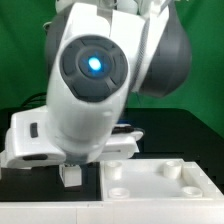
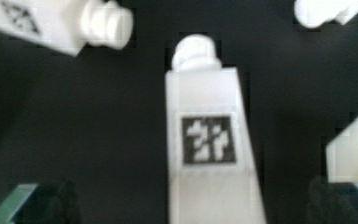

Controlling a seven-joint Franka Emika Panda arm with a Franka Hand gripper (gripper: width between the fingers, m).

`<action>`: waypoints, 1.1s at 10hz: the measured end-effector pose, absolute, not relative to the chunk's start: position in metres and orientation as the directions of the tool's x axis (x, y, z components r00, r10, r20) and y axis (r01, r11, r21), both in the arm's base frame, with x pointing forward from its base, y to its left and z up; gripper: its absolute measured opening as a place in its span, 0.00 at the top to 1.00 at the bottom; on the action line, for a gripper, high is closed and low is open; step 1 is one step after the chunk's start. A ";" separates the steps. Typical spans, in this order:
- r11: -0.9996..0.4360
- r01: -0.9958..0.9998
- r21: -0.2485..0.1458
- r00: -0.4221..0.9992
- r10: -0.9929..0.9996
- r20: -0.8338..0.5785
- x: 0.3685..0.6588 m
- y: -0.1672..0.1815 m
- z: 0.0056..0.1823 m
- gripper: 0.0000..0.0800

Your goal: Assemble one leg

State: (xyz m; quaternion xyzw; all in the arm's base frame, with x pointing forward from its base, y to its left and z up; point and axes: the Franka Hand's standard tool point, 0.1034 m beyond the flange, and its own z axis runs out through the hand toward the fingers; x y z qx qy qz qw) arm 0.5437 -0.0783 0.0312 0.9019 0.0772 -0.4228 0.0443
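In the wrist view a leg [image 2: 204,140] lies flat on the black table. It is a white blocky post with one square tag, and its round peg end points away from the gripper. My gripper [image 2: 197,206] is open and straddles the leg's tag end. One dark finger [image 2: 43,205] shows on each side, with a dark gap between each finger and the leg. In the exterior view the arm hides most of the scene. The gripper [image 1: 72,172] is low over the table, and something small and white shows under it.
Other white legs lie near: one with a tag [image 2: 60,22], one only partly in view [image 2: 336,10], and one close beside a finger [image 2: 355,150]. The large white panel with round holes [image 1: 160,182] lies at the exterior view's lower right. A white blocky shape [image 1: 28,140] sits at its left.
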 end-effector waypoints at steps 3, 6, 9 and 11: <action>-0.978 0.208 0.032 0.602 0.103 -0.792 0.543 -0.074 0.025 0.19; -0.977 0.210 0.033 0.611 0.105 -0.785 0.544 -0.075 0.022 0.19; -0.977 0.210 0.038 0.591 0.096 -0.801 0.537 -0.082 0.015 0.19; -0.977 0.211 0.038 0.596 0.098 -0.797 0.538 -0.081 0.014 0.33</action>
